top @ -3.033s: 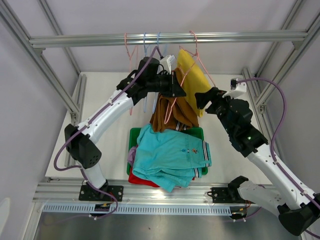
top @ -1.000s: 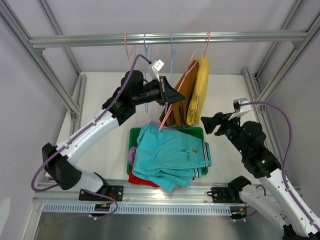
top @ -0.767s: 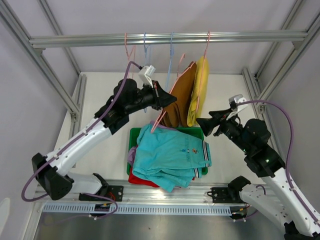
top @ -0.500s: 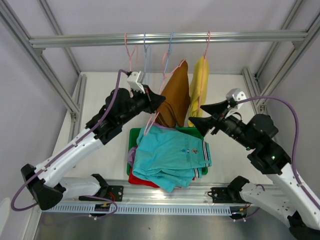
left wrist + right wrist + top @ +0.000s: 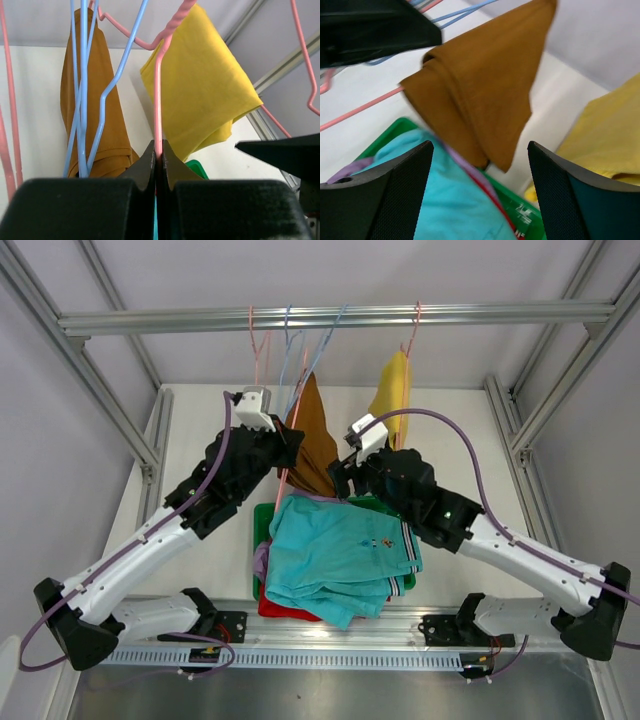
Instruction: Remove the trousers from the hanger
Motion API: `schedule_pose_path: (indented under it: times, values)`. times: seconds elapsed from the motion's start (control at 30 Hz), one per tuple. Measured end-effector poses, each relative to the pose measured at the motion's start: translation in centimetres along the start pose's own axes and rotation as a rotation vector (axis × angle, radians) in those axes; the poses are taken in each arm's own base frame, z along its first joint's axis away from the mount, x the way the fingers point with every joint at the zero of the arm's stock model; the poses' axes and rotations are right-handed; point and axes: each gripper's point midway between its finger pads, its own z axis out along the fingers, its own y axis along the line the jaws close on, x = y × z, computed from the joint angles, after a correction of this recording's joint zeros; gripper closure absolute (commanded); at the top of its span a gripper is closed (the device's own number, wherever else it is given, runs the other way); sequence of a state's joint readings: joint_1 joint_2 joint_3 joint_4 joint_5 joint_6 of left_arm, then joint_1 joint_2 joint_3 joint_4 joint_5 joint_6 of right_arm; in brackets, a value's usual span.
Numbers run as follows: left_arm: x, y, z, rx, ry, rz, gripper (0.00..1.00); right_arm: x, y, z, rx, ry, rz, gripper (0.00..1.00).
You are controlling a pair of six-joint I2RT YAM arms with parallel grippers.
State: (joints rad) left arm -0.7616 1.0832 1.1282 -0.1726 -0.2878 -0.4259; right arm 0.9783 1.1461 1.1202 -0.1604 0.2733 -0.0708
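Teal (image 5: 345,555), red (image 5: 285,608), lilac (image 5: 262,560) in tray (image 5: 264,515); brown (image 5: 312,440), yellow (image 5: 392,395) still hung; left gripper (image 5: 158,152) pinching hanger (image 5: 158,100), right gripper (image 5: 479,150) spread.

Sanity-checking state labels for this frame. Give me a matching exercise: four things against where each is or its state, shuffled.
1 brown trousers
2 yellow trousers
3 teal trousers
4 left gripper

A on top of the pile in the green tray
B jaws shut on a pink hanger wire
C hanging by the blue hangers
D hanging furthest right on the rail

Pairs: 1-C, 2-D, 3-A, 4-B
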Motion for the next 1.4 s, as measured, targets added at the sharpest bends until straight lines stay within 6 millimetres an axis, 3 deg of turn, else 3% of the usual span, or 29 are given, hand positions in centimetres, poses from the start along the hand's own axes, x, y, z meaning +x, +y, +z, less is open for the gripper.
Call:
schedule_pose_path:
  times: [0.33,0.67,0.97,1.1,1.4]
  values:
    - [0.0,0.5,0.0,-0.023,-0.006,0.01,1.0,0.7,-2.4,4.0,0.193,-0.057,-0.04,0.18]
    - [0.0,0.5,0.0,-0.023,-0.006,0.011,0.99,3.5,0.7,6.3,0.061,0.005,-0.062,0.18]
    - [0.0,0.5,0.1,-0.024,-0.006,0.011,1.0,4.5,3.9,6.1,-0.069,0.038,-0.072,0.17]
    - [0.0,0.5,0.0,-0.023,-0.006,0.011,1.0,4.8,4.0,6.8,-0.054,0.044,-0.076,0.18]
    - [0.0,0.4,0.0,-0.02,-0.005,0.011,1.0,6.9,1.9,9.6,0.075,0.079,-0.097,0.18]
